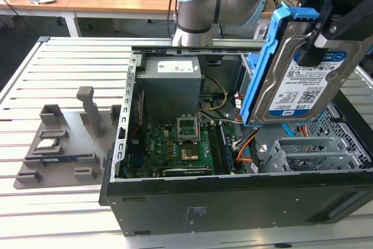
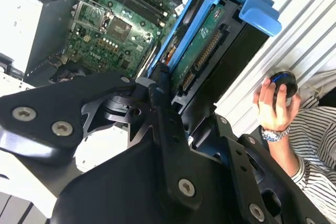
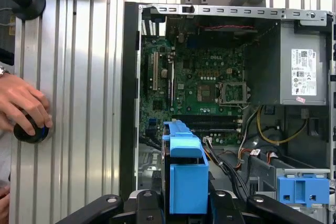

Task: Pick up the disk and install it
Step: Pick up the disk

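Pinching disk (image 1: 294, 88) at its upper end, end effector (image 1: 319, 39) holds it tilted above open computer case (image 1: 233, 205), over case's grey metal bay (image 1: 309, 153). Disk clear of case, label showing, blue frame around its edges. Person's hand (image 3: 23, 100) rests on black knob (image 3: 29, 132) on surface (image 1: 58, 62) beside case.

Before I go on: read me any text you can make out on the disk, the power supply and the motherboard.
Label on the disk: '1.0TB' and the WD logo; other printed lines, too small to quote reliably.
Sticker on the power supply: print too small to read.
Motherboard: 'DELL' in white; other markings, too small to read.
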Action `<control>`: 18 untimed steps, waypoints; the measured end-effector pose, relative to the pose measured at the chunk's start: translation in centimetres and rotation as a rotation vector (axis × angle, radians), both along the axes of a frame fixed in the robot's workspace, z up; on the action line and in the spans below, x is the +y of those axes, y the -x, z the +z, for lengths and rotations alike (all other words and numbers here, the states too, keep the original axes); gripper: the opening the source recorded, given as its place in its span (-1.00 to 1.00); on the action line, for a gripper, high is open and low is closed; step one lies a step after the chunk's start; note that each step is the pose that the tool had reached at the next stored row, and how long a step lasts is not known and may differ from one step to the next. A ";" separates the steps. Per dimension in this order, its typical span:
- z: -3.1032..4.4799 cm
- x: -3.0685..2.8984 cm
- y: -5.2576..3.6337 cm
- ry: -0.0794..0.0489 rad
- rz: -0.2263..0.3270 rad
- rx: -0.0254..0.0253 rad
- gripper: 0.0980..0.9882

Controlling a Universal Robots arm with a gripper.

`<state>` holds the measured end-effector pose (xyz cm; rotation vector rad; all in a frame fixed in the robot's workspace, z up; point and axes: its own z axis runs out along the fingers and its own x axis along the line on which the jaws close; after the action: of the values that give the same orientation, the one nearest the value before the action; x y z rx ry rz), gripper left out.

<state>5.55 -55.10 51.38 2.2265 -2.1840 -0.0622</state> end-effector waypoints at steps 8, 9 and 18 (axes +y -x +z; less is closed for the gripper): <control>-0.03 0.00 -2.59 0.001 0.000 0.0000 -0.40; -0.03 0.00 -2.77 0.001 0.000 0.0000 -0.40; -0.09 0.00 -4.47 0.001 0.000 0.0000 -0.40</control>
<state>10.01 -55.10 51.30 2.2261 -2.1836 -0.0614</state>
